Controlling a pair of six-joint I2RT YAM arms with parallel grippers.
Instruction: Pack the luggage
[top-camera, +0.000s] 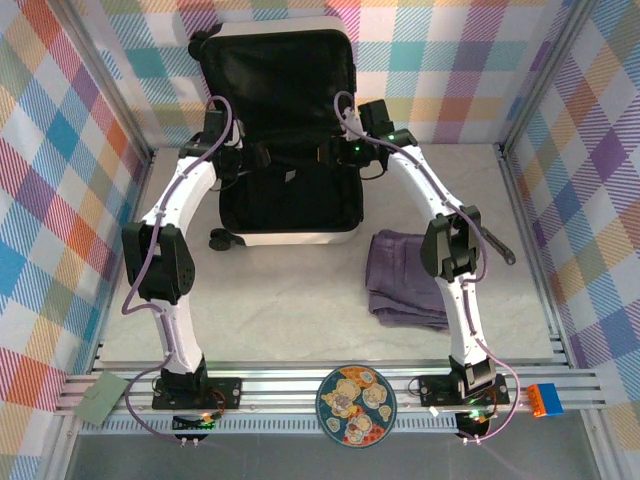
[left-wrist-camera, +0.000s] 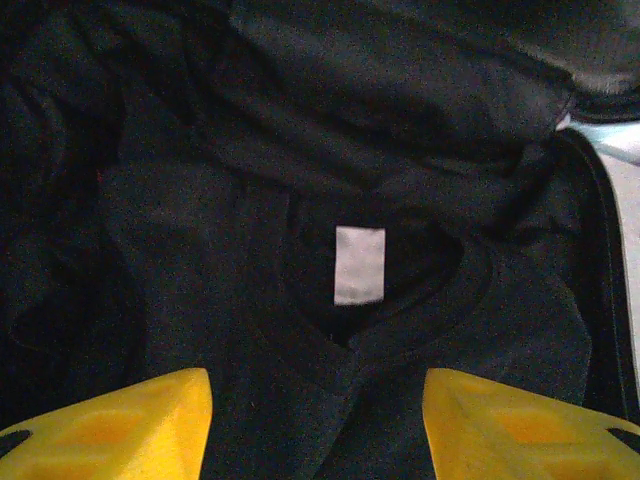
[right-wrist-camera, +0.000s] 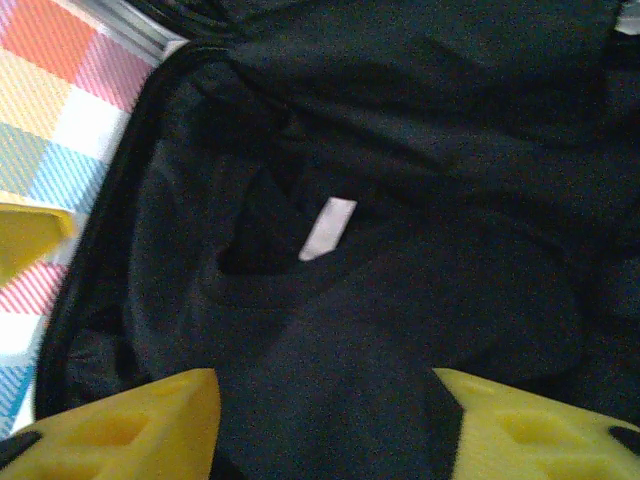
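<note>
The luggage (top-camera: 300, 238), a small white hard-shell suitcase with black fabric lining, lies open at the upper centre of the top view. Its lid stands up against the checked back wall and its base lies flat on the pale tabletop (top-camera: 300, 320). Both arms reach into the base from either side.

In the left wrist view, the left end effector (left-wrist-camera: 318, 405) hangs over a folded black fabric garment (left-wrist-camera: 200, 250). Its yellow fingers (left-wrist-camera: 130, 425) are spread wide at the lower corners of the frame and clamp nothing. A small white neck label (left-wrist-camera: 358, 265) sits near the middle of the frame, inside the collar. The right end effector (right-wrist-camera: 325, 405) is likewise spread apart above the same dark cloth, with the black zipper band (right-wrist-camera: 110, 250) running down the left of its view.

The step in hand looks like settling the black garment into the base. To do it well, both sets of fingers should lift straight up with their tips clear of the collar and folds, so no cloth is dragged upward or over the zipper band. Any bunched cloth near the rim is best pressed flat first, since dark cloth on dark lining hides its edges.

A folded purple-grey fabric garment (top-camera: 405, 280) lies on the tabletop to the right of the luggage, beside the right arm, and probably goes in next.
</note>
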